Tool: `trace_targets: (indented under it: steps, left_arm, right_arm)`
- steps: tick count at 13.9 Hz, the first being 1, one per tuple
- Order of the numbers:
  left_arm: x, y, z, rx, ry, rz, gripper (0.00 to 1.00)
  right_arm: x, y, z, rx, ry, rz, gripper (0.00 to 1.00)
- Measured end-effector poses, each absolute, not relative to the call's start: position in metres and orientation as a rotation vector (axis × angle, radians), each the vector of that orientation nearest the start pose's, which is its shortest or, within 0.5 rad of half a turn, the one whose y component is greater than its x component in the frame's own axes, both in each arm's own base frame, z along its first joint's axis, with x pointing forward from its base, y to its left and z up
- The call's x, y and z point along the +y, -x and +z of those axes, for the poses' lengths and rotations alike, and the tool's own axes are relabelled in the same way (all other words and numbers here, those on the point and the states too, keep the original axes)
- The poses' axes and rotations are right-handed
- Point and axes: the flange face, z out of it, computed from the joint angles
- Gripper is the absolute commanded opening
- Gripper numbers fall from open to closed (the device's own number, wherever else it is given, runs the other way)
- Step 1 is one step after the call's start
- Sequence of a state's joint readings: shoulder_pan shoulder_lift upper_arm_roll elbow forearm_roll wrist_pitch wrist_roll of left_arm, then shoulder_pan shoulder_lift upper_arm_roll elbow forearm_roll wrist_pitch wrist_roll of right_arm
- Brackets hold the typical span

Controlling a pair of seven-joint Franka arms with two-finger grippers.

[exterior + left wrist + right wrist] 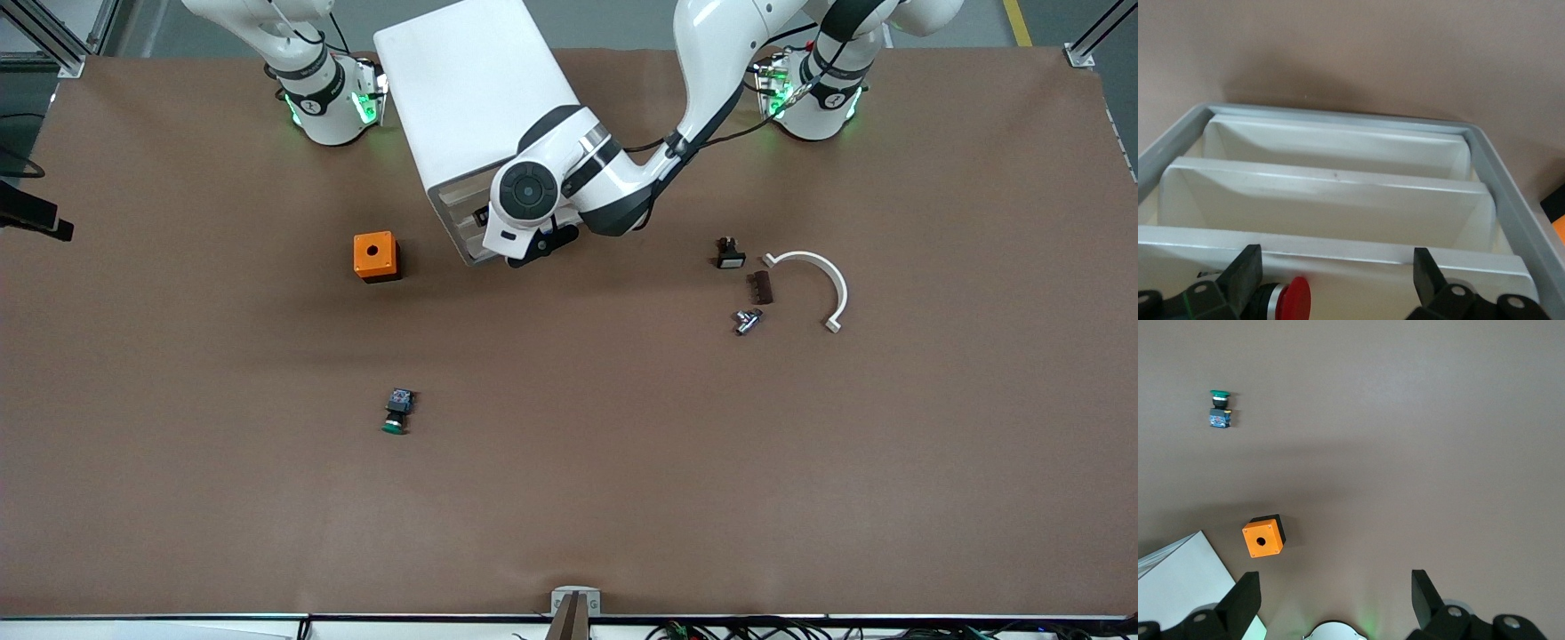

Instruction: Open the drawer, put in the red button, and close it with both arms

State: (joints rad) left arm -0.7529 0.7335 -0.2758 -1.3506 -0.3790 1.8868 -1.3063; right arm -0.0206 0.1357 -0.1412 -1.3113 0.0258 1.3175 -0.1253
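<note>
The white drawer unit [471, 98] stands near the robots' bases, and its open front shows white compartments inside a grey frame. The red button [1290, 301] lies in the compartment just under my left gripper [1335, 267], close beside one finger [1245, 267]. That gripper is open and hangs at the unit's open front [533, 242]. My right gripper [1335, 583] is open and empty, held high over the table near its own base; its fingers show at the left edge of the front view.
An orange box with a hole [375, 256] sits beside the drawer unit toward the right arm's end. A green-capped switch [397, 412] lies nearer the front camera. Toward the left arm's end lie a small black part [729, 253], a brown piece [760, 287], a metal fitting [747, 320] and a white curved piece [837, 276].
</note>
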Motion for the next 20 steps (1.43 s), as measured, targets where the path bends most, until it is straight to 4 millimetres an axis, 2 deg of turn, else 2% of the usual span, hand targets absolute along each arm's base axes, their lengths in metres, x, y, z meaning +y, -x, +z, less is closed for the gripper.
trace_targets:
  steps: [3, 6, 8, 10, 13, 16, 18, 20]
  left_arm:
    - [-0.605, -0.385, 0.296, -0.747, 2.975, 0.911, 0.99]
    - [-0.600, -0.391, 0.298, -0.756, 2.968, 0.918, 0.99]
    - [-0.585, -0.410, 0.318, -0.777, 2.981, 0.915, 0.99]
    - [-0.562, -0.441, 0.358, -0.835, 3.035, 0.881, 0.99]
    - [-0.507, -0.494, 0.431, -0.954, 3.111, 0.808, 0.99]
    - [-0.426, -0.545, 0.497, -0.891, 3.239, 0.692, 0.99]
    - [-0.367, -0.557, 0.541, -0.752, 3.271, 0.547, 0.99]
    - [-0.317, -0.556, 0.575, -0.633, 3.251, 0.454, 0.99]
  right_arm:
    - [-0.071, -0.561, 0.652, 0.018, 3.111, 0.184, 1.00]
    - [-0.076, -0.560, 0.651, 0.032, 3.109, 0.196, 1.00]
    - [-0.084, -0.556, 0.648, 0.054, 3.105, 0.211, 1.00]
    - [-0.086, -0.551, 0.645, 0.060, 3.098, 0.221, 1.00]
    - [-0.084, -0.541, 0.647, 0.055, 3.096, 0.166, 1.00]
    - [-0.083, -0.526, 0.647, 0.052, 3.096, 0.073, 1.00]
    - [-0.081, -0.515, 0.645, 0.044, 3.095, 0.023, 1.00]
    - [-0.079, -0.507, 0.643, 0.040, 3.092, 0.012, 1.00]
